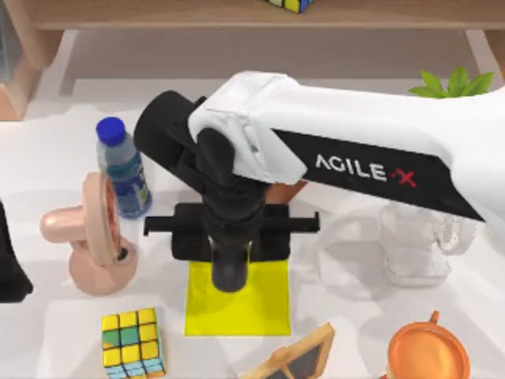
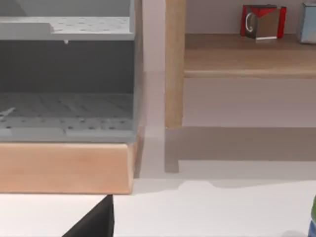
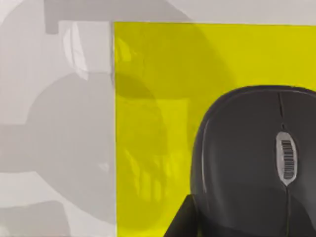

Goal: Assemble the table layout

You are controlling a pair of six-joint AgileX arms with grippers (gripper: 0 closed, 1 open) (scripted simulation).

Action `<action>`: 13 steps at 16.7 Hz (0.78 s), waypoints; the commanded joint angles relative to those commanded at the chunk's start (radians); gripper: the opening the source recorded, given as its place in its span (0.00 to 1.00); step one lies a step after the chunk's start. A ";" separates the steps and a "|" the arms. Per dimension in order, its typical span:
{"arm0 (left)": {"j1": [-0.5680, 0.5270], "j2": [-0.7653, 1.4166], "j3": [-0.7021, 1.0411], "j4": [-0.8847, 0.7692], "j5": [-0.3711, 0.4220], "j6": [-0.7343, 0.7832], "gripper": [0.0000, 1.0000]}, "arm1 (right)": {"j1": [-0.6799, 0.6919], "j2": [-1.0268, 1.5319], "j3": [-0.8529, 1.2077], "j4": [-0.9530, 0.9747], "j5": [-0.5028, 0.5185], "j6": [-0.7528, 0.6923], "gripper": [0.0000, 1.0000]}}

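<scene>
You see the right arm, white with a black panel reading "AGILE·X", reaching in over the broad white worktop from the right side. Its right gripper hangs over the far edge of the small yellow square mat, which lies flat on the worktop toward the near edge. In the right wrist view, a black computer mouse with a grey scroll wheel is held in the gripper above that mat, and a dark fingertip touches its side; you cannot tell how wide the jaws stand.

Left of the mat you find a blue-capped plastic bottle, whose label cannot be read, a pink tabletop fan and a multicoloured puzzle cube. Right of the mat stand a clear glass mug and an orange cup. Beyond the mat runs a light wooden shelf.

The left gripper sits parked at the worktop's left edge.
</scene>
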 joint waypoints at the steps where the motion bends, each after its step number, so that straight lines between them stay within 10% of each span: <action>1: 0.000 0.000 0.000 0.000 0.000 0.000 1.00 | 0.000 -0.004 0.003 0.002 0.000 0.000 0.00; 13: 0.000 0.000 0.000 0.000 0.000 0.000 1.00 | 0.002 -0.024 0.016 0.021 0.002 -0.001 0.00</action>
